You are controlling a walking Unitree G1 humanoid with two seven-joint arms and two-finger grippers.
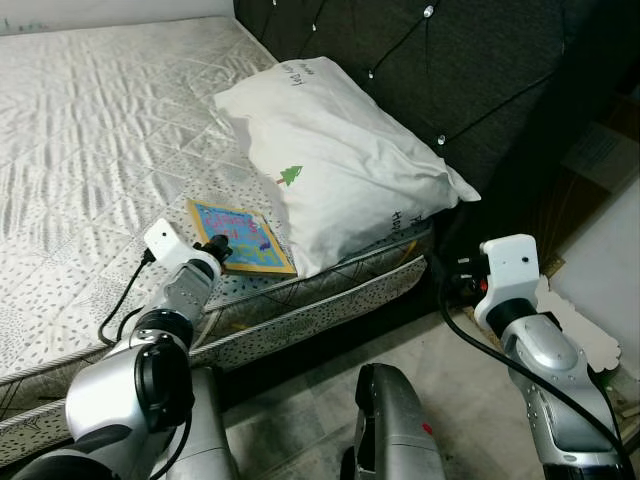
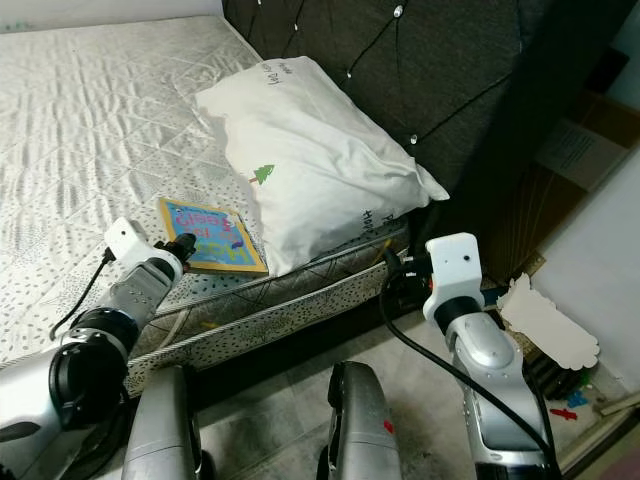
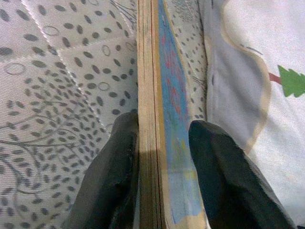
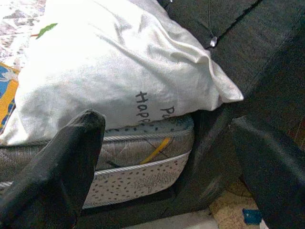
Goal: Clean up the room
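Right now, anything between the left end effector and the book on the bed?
Nothing visible. The left end effector already straddles the book edge at the mattress side, fingers on either side.

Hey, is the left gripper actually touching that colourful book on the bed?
Touching. In the left wrist view the left gripper has one black finger on each side of the book, with a gap at the right-hand one.

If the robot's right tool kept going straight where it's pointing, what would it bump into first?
Probably the white pillow or the mattress edge just under it. The right tool is open and aims at that bed corner, though depth is hard to judge.
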